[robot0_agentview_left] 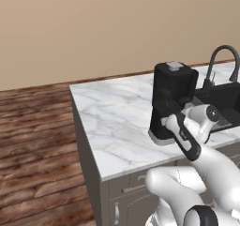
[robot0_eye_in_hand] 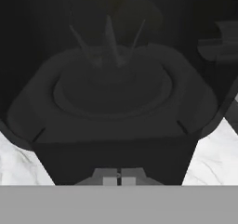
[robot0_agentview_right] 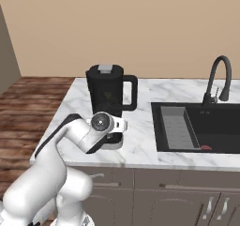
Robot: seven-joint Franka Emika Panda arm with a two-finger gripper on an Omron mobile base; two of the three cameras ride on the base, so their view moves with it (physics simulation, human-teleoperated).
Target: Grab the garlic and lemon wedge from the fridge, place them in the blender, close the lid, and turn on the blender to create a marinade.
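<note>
The black blender stands on the marble counter, and the lid with its grey centre sits on top of the jar. My gripper is low against the front of the blender base; its two fingertips are nearly together with a narrow gap. From the base views my hand reaches to the foot of the blender. Food shows faintly through the dark jar. The fridge is out of view.
A black sink with a curved black faucet lies right of the blender; a small red thing is in its basin. The counter edge runs just below my hand, with grey drawers beneath. Wood floor lies to the left.
</note>
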